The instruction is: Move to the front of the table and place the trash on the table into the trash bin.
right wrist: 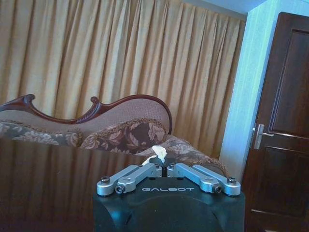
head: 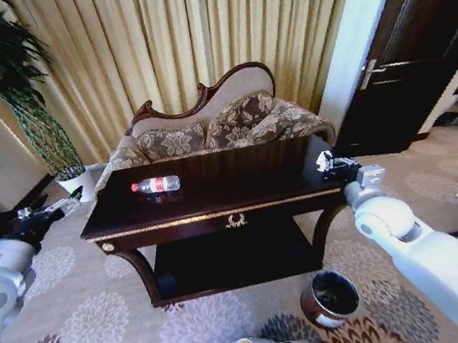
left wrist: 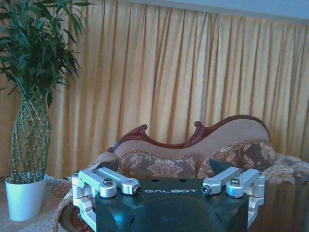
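At the table's [head: 215, 192] right end, about 3 o'clock from the middle, the right claw [right wrist: 164, 170] sits clenched on a white paper scrap [right wrist: 159, 153], pinched right at the fingertips. Judging by that thin pinch, it should carry slow and level so the scrap doesn't slip. The trash bin [head: 330, 298] waits on the carpet near 5 o'clock. The bottle [head: 156, 185] lies on the tabletop around 10 o'clock. The left claw [left wrist: 170, 189] hangs released, off the table's left end at 9.
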### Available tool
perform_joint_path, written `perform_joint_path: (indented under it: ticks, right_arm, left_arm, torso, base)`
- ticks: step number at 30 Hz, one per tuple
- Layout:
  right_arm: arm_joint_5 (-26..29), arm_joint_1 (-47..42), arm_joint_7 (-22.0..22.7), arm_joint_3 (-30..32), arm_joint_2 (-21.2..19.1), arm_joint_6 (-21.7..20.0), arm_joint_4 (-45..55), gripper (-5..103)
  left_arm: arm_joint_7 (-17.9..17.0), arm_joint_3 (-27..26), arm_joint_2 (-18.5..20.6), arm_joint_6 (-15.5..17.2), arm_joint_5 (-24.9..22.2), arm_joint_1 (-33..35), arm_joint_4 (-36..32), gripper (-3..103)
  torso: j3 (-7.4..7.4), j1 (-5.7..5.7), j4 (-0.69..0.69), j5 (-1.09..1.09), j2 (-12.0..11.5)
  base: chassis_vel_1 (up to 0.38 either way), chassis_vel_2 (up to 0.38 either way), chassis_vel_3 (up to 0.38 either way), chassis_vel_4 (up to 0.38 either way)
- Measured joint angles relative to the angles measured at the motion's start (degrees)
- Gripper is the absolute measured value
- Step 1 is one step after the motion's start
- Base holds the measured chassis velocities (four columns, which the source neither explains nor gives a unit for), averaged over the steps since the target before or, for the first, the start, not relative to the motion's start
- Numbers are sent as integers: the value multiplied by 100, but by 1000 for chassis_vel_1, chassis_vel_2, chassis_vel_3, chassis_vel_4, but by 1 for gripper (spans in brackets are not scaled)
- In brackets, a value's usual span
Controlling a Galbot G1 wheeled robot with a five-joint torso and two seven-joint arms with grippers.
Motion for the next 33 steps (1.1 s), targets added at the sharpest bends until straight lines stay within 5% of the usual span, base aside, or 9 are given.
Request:
perform_joint_path:
  ticks: [9,14,21,33]
  right_arm:
    - [-92,-209,-396,-368,316,58,-391,0]
    - [36,-206,-379,-735,652,-237,-900,0]
    - [-423,516,-832,-1182,1201,-267,-3171,0]
    - [-1032,1123,-827,-1311,1748,-179,-5377,0]
  left_arm:
    - [24,51,-77,-106,66,11,-18,100]
    - [41,-5,-98,-138,73,68,-20,100]
    - [134,-247,-169,-207,73,268,-109,100]
    - [167,-351,-371,-267,102,453,-194,100]
  torso:
    - [-4,-7,-1,1,6]
    - [-1,-5,0,2,3]
    - [3,8,-1,1,-5]
    - [1,2,-2,1,-1]
  base:
    - [221,-238,-240,225]
    - [24,-5,-22,53]
    - [-33,37,34,-48]
    - [3,-5,-2,13]
